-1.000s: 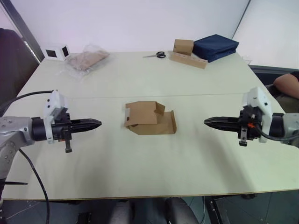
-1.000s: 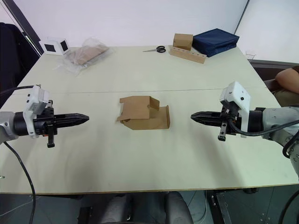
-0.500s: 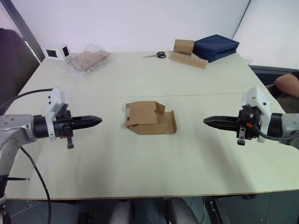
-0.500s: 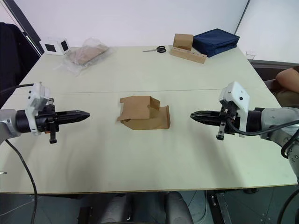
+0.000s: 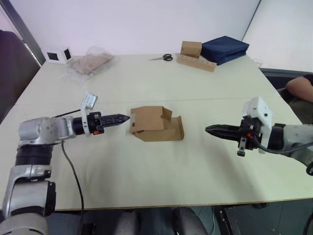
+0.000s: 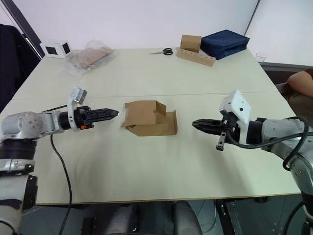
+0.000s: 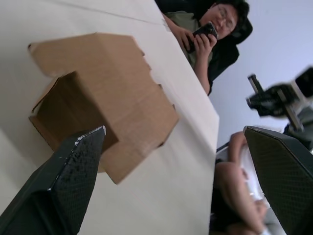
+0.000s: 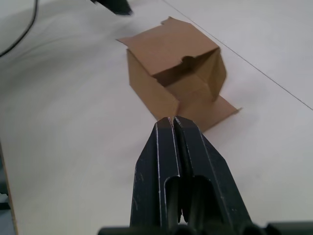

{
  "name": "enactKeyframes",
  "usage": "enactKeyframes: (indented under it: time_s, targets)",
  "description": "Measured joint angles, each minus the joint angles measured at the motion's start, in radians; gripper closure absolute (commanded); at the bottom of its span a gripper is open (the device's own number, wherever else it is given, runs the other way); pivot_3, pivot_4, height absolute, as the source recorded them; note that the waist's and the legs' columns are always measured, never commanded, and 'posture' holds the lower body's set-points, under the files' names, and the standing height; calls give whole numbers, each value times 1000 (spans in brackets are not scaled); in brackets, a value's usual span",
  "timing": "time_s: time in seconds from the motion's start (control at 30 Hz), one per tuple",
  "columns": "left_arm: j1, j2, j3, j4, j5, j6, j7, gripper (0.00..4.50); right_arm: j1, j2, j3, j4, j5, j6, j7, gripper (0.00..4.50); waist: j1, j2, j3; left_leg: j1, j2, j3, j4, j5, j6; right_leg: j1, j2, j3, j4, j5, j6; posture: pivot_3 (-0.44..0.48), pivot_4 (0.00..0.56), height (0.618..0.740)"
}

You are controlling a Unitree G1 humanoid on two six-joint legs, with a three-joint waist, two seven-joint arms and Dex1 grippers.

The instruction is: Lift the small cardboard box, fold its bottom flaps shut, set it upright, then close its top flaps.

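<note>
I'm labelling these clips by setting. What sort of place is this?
Likely a lab or office set up for robot trials: a wide pale table against bare white walls, a seated person holding a phone, and props such as black-handled scissors and a plain brown cardboard box.

Left gripper [image 5: 126, 118] now just beside small cardboard box [image 5: 155, 124], right gripper [image 5: 209, 130] closer than before.

person [image 5: 301, 88] cropped at frame edge, bag contents [image 5: 90, 62] unclear
</note>
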Motion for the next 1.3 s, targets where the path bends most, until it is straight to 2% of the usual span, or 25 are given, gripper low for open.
enactKeyframes:
  time_s: [0.3, 0.63, 0.9, 1.3]
  targets:
    - [-175, -96, -34, 287, 119, -24, -45, 33, 87, 12, -34, -89, 35, 31, -76, 4500, 2, 0, 0, -1, -1, 0, 1, 0, 0, 0, 0, 0, 0, 0, 0, 0, 150, 740]
    - [-236, -196, -100, 456, 255, -126, -145, 33, 131, 12, -83, -136, 82, 54, -141, 4500, 2, -1, 0, -1, -1, 0, 1, 0, 0, 0, 0, 0, 0, 0, 0, 0, 150, 740]
    - [-293, -267, -63, 603, 319, -232, -151, 33, 156, 8, -108, -164, 103, 56, -167, 4500, 4, -1, 0, -1, -1, 0, 1, 0, 0, 0, 0, 0, 0, 0, 0, 0, 150, 740]
    - [-337, -294, -1, 690, 369, -299, -154, 33, 174, -6, -129, -184, 136, 72, -195, 4500, 3, -1, 0, -1, -1, 0, 1, 0, 0, 0, 0, 0, 0, 0, 0, 0, 150, 740]
